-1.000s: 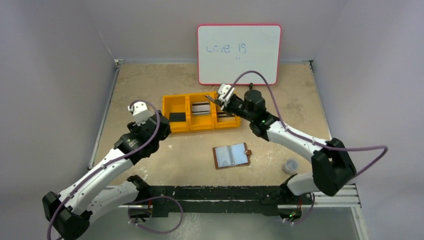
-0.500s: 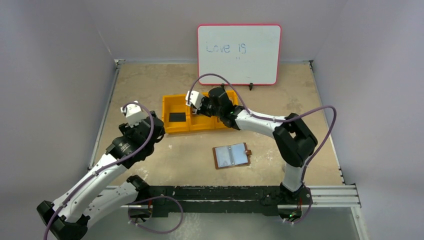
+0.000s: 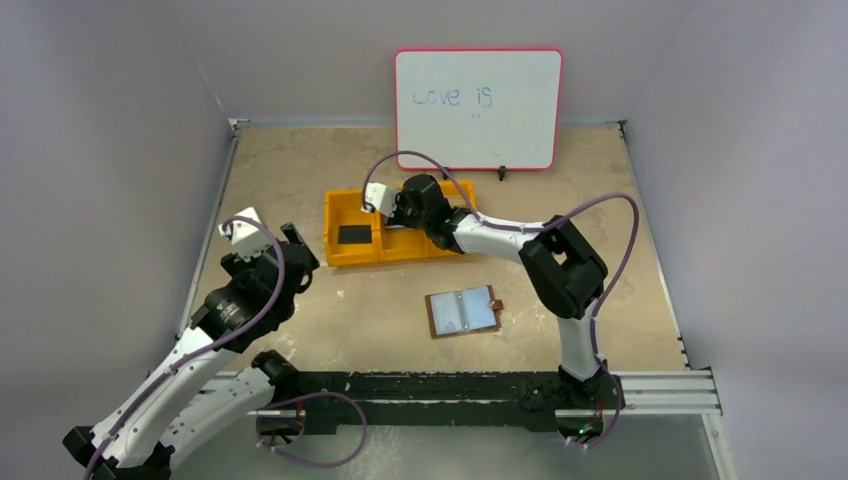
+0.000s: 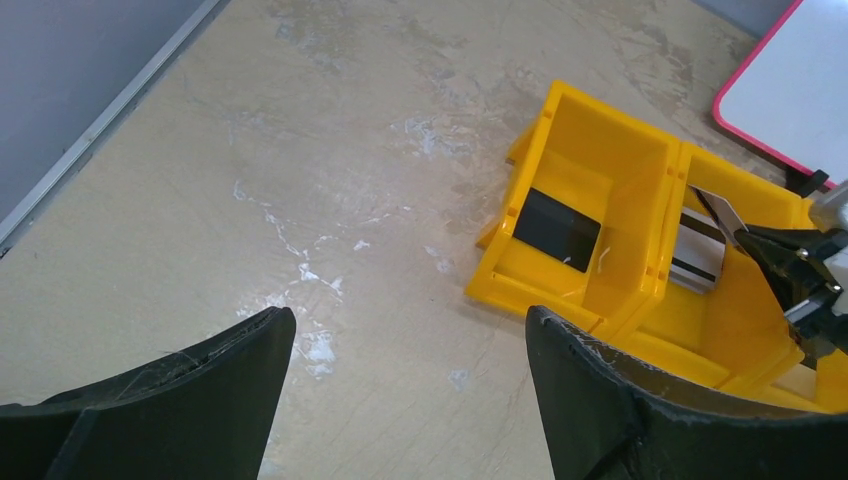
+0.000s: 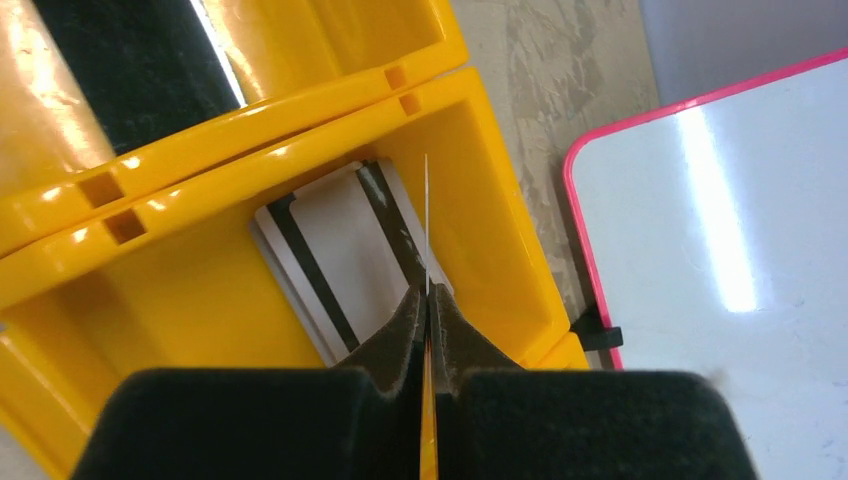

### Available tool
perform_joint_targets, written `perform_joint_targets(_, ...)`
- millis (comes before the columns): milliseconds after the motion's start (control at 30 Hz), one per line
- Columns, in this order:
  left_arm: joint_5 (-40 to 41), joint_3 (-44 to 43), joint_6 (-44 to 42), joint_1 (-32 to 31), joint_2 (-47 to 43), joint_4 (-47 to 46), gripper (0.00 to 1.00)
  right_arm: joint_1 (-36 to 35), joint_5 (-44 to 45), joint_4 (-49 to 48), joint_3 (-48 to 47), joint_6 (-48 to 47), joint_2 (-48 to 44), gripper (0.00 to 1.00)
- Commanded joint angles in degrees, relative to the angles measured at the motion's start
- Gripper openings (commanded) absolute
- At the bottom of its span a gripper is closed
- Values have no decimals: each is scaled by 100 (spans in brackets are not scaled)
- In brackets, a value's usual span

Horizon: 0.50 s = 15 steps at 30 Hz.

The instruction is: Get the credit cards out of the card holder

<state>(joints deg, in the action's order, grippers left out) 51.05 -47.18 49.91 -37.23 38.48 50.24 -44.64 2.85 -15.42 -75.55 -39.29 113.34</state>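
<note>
The brown card holder [image 3: 463,312] lies open and flat on the table, near the middle, with no gripper at it. My right gripper [image 3: 392,215] [image 5: 427,295] is shut on a thin credit card [image 5: 427,220] seen edge-on, held over the middle compartment of the yellow bin [image 3: 400,245]. Pale striped credit cards [image 5: 330,250] [image 4: 695,265] lie in that compartment. A black credit card [image 3: 352,234] [image 4: 556,227] lies in the left compartment. My left gripper [image 3: 300,248] [image 4: 410,315] stands open over bare table, left of the bin, holding nothing.
A whiteboard [image 3: 478,108] with a pink frame leans on the back wall, just behind the bin. The right arm stretches across the table from its base to the bin. The table's left rail [image 4: 100,130] runs beside the left arm.
The right gripper has swung left with its card from the bin's right end to the middle compartment. The left arm has drawn back leftward and nearer its base.
</note>
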Motion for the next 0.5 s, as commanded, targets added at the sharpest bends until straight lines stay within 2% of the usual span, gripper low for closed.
perform_joint_targets(0, 99, -125, -4, 23, -14, -93, 86, -41, 248, 57, -449, -428, 163, 2)
perform_joint_targets(233, 281, -142, 147, 31, -207, 30, 86, -69, 162, 32, -641, -838, 406, 7)
perform_joint_targets(467, 241, -79, 86, 19, -419, -65, 87, -159, 497, -8, -939, -1264, 668, 14)
